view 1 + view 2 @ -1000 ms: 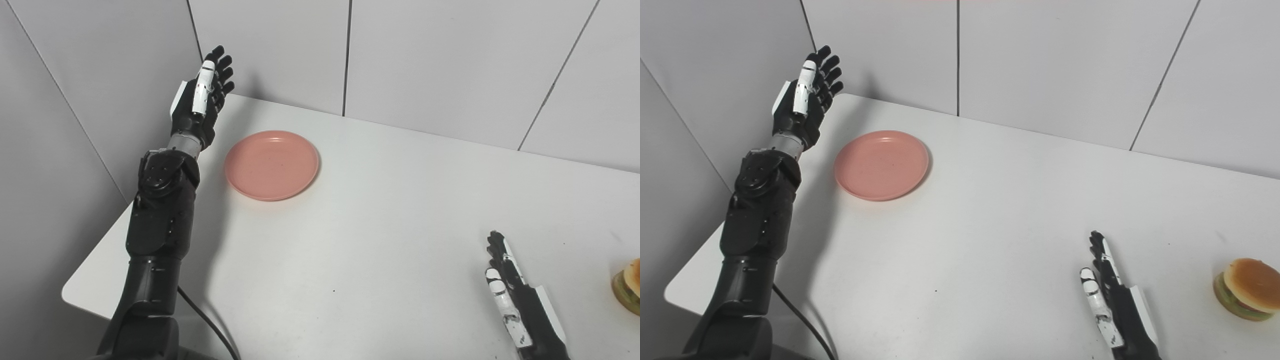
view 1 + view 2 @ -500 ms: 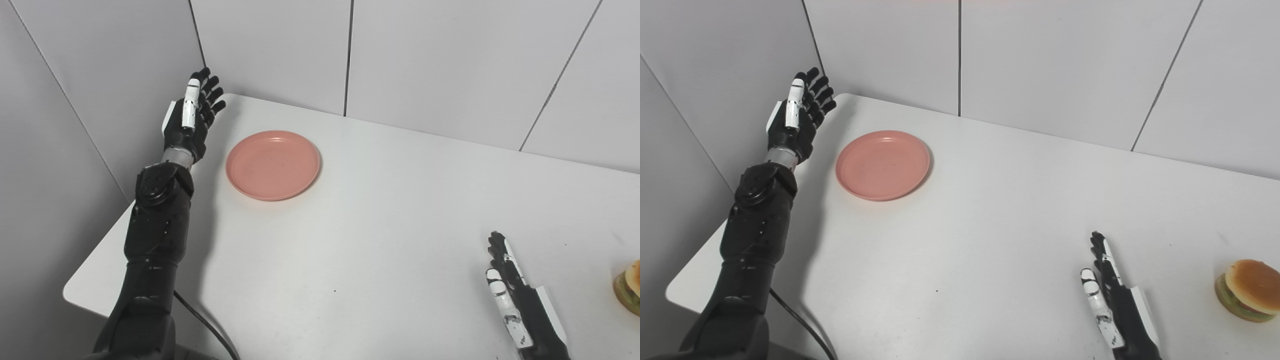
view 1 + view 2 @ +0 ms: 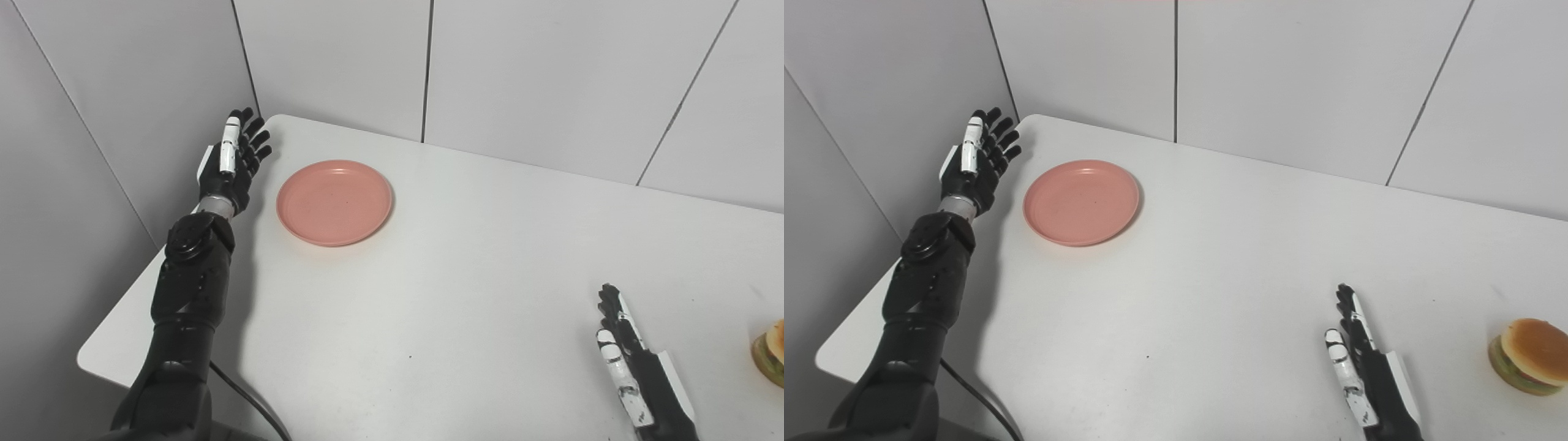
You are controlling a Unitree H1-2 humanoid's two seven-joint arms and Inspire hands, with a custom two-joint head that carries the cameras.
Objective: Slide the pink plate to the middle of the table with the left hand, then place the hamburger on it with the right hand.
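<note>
Grey wall panels enclose a white tabletop (image 3: pixel 465 275). Far left, the pink plate (image 3: pixel 334 202) is flanked by the left hand (image 3: pixel 233 162), raised, fingers spread, empty. Near right, the right hand (image 3: pixel 1363 367) is held flat and empty, left of the hamburger (image 3: pixel 1528 355).

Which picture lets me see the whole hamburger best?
The right eye view. There the whole hamburger shows, bun on top and green layer beneath, sitting on the table to the right of the right hand. In the left eye view the picture's right edge cuts it off, leaving only a sliver.
</note>
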